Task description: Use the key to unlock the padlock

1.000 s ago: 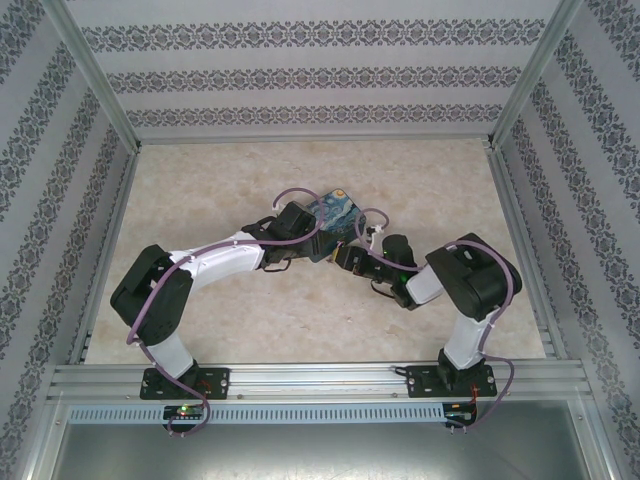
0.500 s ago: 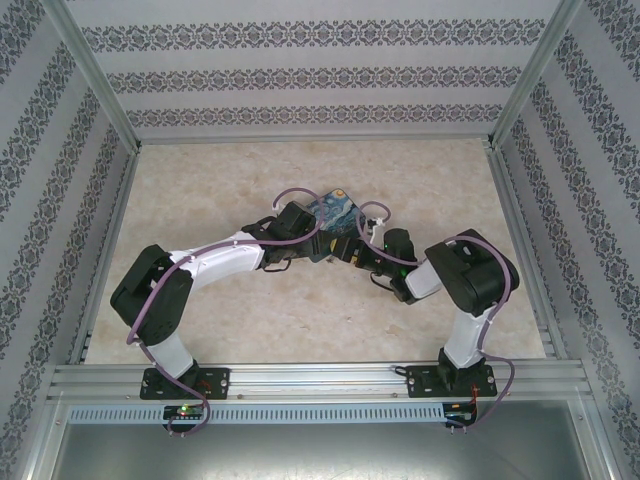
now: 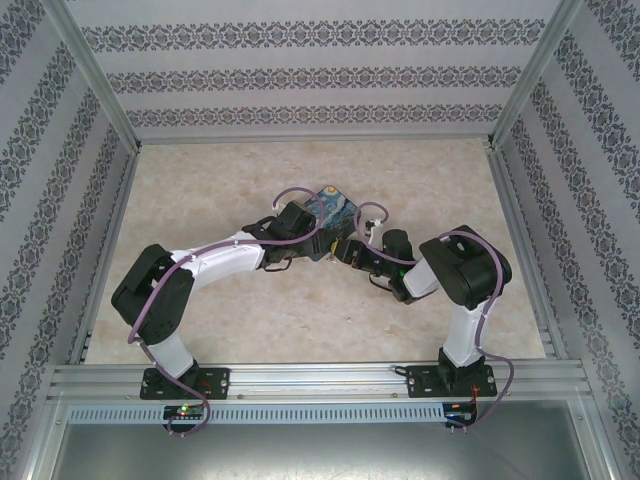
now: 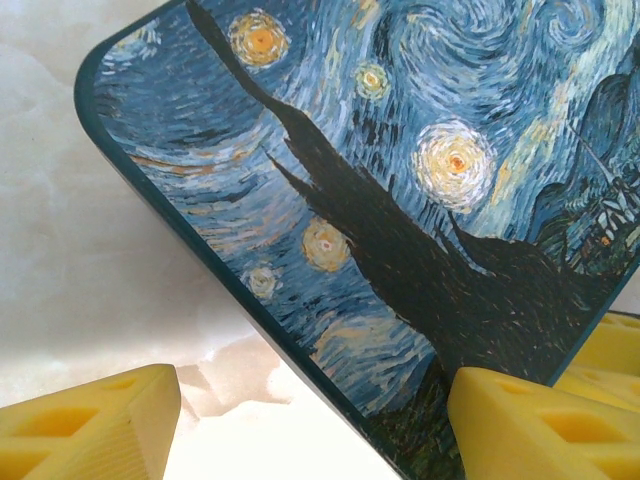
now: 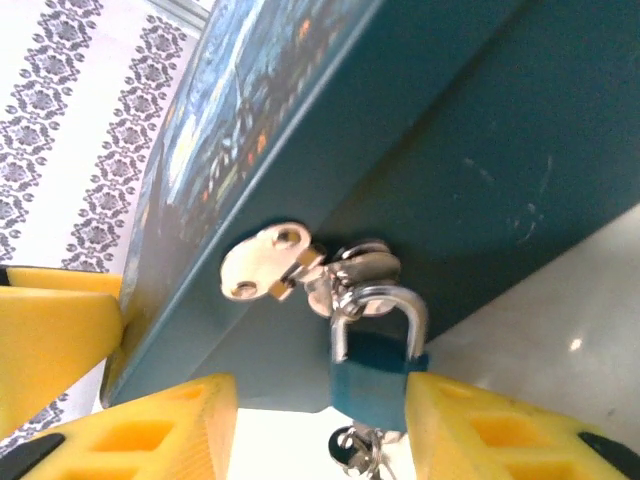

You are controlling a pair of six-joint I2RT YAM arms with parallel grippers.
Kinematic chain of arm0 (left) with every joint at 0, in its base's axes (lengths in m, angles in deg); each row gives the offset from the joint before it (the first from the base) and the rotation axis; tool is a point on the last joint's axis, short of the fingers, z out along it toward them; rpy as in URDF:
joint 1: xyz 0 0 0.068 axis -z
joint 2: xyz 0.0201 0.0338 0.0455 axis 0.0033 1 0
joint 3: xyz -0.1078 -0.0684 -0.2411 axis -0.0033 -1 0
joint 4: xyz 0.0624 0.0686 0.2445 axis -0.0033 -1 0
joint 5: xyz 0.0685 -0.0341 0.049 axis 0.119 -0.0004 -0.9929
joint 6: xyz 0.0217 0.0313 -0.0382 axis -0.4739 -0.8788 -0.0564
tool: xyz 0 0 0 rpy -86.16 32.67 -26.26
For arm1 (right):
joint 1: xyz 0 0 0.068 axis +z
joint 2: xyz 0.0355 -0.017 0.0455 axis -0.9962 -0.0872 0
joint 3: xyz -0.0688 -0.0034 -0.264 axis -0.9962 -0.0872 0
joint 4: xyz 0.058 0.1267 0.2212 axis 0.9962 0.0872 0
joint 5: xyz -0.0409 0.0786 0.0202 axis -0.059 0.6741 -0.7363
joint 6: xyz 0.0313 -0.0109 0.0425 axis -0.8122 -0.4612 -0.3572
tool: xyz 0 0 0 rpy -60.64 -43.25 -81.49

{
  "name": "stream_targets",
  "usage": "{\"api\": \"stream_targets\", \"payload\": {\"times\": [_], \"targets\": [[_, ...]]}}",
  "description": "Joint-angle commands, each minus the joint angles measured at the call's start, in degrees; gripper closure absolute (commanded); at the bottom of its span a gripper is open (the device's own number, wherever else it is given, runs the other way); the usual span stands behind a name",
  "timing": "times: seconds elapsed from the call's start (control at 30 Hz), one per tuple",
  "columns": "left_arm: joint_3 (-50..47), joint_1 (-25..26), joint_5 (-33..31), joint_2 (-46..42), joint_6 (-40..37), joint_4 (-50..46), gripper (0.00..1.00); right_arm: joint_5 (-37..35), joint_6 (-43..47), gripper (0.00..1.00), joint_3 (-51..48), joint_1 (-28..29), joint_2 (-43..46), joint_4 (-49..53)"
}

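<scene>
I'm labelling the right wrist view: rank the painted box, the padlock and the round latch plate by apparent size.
Largest: painted box.
Then padlock, shackle included.
Smallest: round latch plate, only slightly smaller than the padlock.

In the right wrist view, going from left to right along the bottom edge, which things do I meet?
Yellow finger → padlock → second yellow finger. The silvery metal hanging under the padlock overlaps it, so it is left out.
</scene>
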Motion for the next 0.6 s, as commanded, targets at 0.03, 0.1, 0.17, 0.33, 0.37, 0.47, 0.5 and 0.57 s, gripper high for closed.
{"api": "stream_targets", "payload": {"times": [0.03, 0.1, 0.17, 0.33, 0.37, 0.47, 0.5, 0.57], "targets": [[-2.2, 0.5, 1.0, 3.8, -0.2, -7.1, 0.28, 2.7, -1.8, 0.59, -2.1, 1.1, -1.5, -1.0], [-2.3, 0.5, 1.1, 3.8, -0.1, -7.0, 0.28, 2.7, -3.2, 0.61, -2.7, 1.2, -1.7, -3.4], [-2.5, 0.5, 1.1, 3.8, -0.1, -6.9, 0.28, 2.8, -4.4, 0.62, -3.0, 1.2, -2.0, -5.7], [-2.7, 0.5, 1.2, 3.5, -0.1, -6.8, 0.28, 0.2, -7.5, 0.53, -5.4, 0.7, -1.9, -10.3], [-2.8, 0.5, 1.2, 3.4, -0.1, -6.8, 0.28, -0.7, -7.8, 0.48, -5.9, 0.6, -1.5, -10.1], [-2.8, 0.5, 1.3, 3.3, -0.1, -6.7, 0.28, -4.7, -8.2, 0.38, -7.1, 0.4, 0.8, -7.4], [-2.8, 0.5, 1.3, 3.4, -0.2, -6.6, 0.28, -5.5, -7.9, 0.37, -7.8, 0.4, 1.5, -6.7], [-2.8, 0.5, 1.4, 3.4, -0.2, -6.6, 0.28, -6.7, -7.6, 0.37, -8.7, 0.4, 2.6, -3.6]]}}
